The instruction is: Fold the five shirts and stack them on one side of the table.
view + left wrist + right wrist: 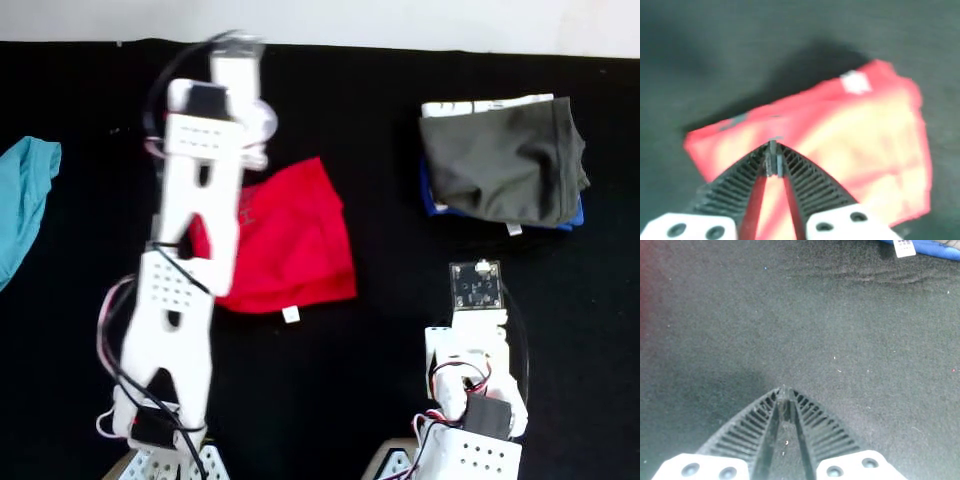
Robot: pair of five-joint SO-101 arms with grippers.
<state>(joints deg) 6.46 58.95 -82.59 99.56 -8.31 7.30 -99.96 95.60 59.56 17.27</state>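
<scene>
The red shirt (pixel 290 245) lies folded directly beneath the left tool (pixel 772 152), which is closed on nothing, with the stack (pixel 505 160) well apart to its right.

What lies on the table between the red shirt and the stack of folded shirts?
Nothing; the high view shows bare black table between the red shirt and the stack of folded shirts.

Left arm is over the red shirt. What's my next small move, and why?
Probably open the left gripper and lower it onto the red shirt: it is shut over the shirt's edge, and the shirt lies apart from the stack.
</scene>
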